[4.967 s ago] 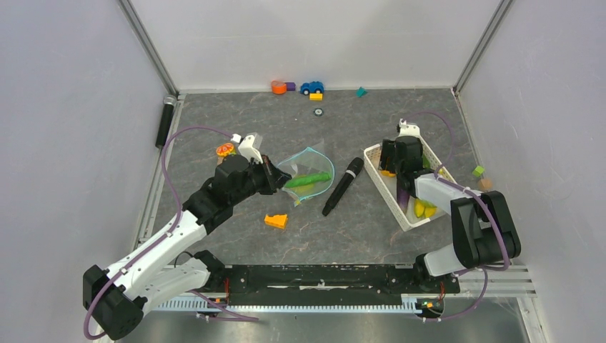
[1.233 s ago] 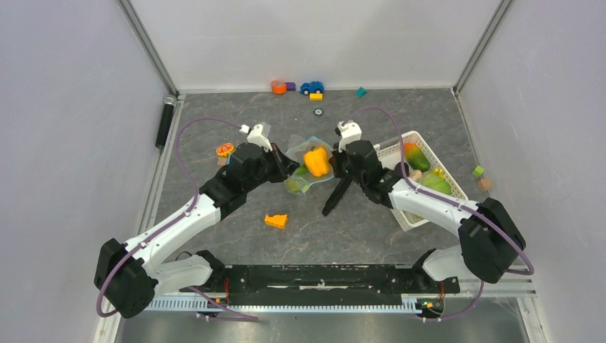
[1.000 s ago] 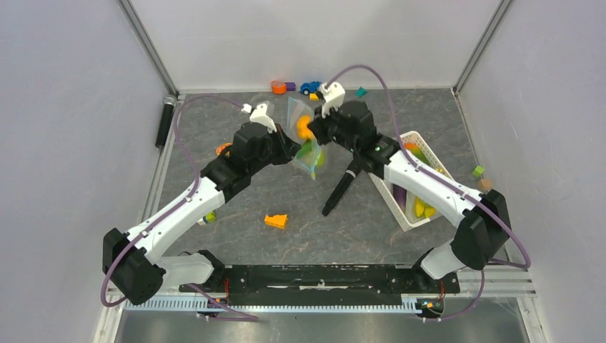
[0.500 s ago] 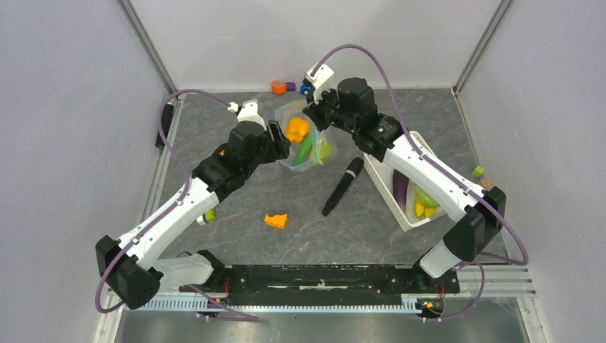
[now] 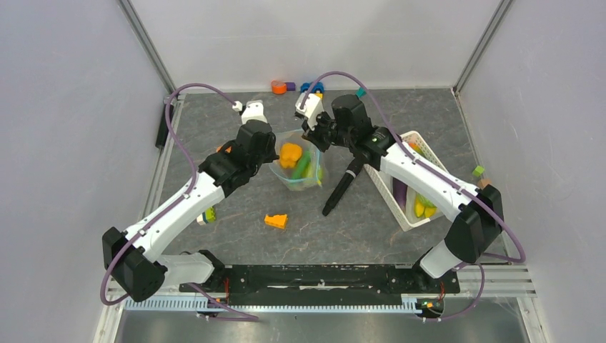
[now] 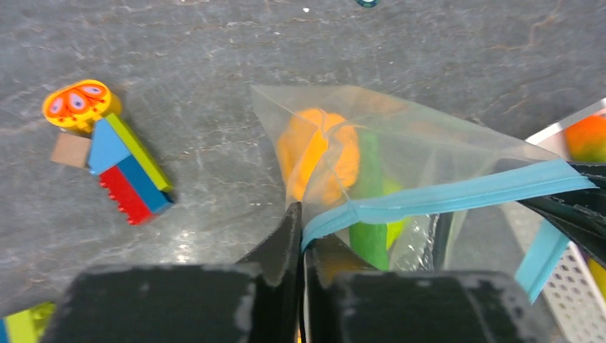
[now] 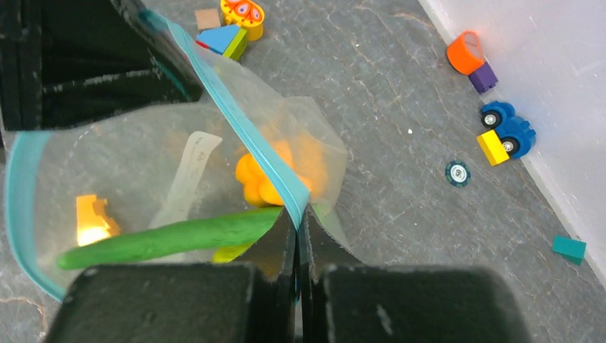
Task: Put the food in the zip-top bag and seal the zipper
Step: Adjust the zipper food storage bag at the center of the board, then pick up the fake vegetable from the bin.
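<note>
The zip-top bag (image 5: 286, 176) is hanging between the two grippers above the far half of the table (image 5: 371, 243). The left gripper (image 6: 301, 232) is pinching one end of the zipper (image 6: 443, 201), its jaws pressed together on the teal strip. The right gripper (image 7: 296, 218) is clamping the opposite end in the same way (jaws fully together on the strip). In the right wrist view the strip is splitting into two runs, so the mouth is standing open. Inside the bag, an orange toy vegetable (image 5: 289, 154) is lying against a long green pod (image 5: 304, 166), with a yellow-green piece (image 7: 230, 251) beside them. A white basket (image 5: 401, 223) is sitting to the right of the bag, holding purple and yellow pieces. A black cylinder (image 5: 341, 189) is lying between bag and basket. An orange wedge (image 5: 276, 221) is lying nearer the arm bases.
</note>
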`<state>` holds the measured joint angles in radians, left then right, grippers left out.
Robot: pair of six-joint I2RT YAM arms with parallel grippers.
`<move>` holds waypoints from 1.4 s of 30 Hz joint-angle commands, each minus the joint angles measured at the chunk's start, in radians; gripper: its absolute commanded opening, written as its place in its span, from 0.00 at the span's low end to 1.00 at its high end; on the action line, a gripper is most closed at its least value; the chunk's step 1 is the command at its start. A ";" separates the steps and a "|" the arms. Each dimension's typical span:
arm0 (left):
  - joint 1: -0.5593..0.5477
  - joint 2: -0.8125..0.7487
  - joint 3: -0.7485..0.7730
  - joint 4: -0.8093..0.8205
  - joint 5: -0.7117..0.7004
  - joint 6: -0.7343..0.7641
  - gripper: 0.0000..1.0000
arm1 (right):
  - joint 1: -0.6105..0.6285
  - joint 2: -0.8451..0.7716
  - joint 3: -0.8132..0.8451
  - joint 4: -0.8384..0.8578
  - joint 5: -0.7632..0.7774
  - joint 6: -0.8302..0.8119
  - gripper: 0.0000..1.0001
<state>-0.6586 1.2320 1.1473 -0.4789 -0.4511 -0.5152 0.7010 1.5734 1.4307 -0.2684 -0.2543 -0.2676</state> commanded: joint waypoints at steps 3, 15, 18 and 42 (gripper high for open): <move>-0.003 -0.021 0.027 -0.013 -0.091 0.027 0.02 | -0.007 -0.059 -0.066 0.024 0.150 -0.037 0.12; -0.003 -0.054 0.010 -0.064 -0.244 -0.022 0.02 | -0.096 -0.118 -0.295 0.030 0.653 0.075 0.46; -0.003 -0.051 0.011 -0.049 -0.197 -0.022 0.02 | -0.115 -0.145 -0.294 0.049 0.567 0.071 0.48; -0.004 0.005 -0.048 0.012 0.089 -0.002 0.02 | -0.138 -0.528 -0.538 0.109 0.525 0.259 0.98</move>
<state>-0.6666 1.2652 1.1175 -0.5026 -0.3851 -0.5156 0.5827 1.0859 0.9398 -0.1307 -0.0731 -0.0898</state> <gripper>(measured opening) 0.033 0.979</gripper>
